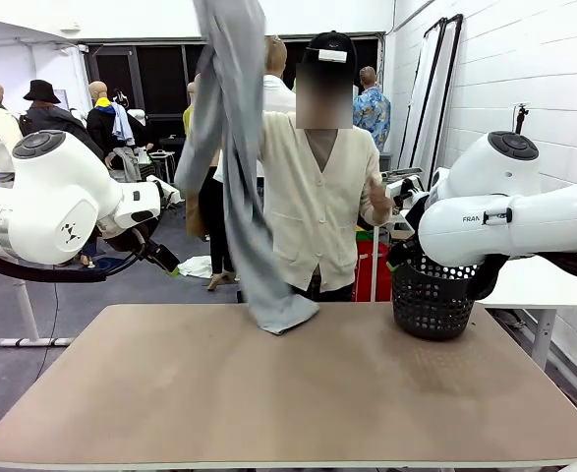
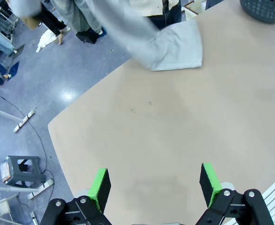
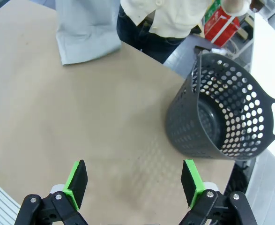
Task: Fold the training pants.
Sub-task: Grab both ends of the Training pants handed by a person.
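Hanging from above, the training pants [image 1: 237, 177] rest a leg end, apparently, on the table [image 1: 268, 393]; left gripper [image 2: 153, 172] and right gripper [image 3: 133, 169] gape wide, empty.

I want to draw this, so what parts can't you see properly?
- Front view: the top of the training pants runs off the upper edge, so what holds them up is unseen.
- Front view: the right arm hides the rim of the basket.
- Left wrist view: the pants' upper part is blurred.
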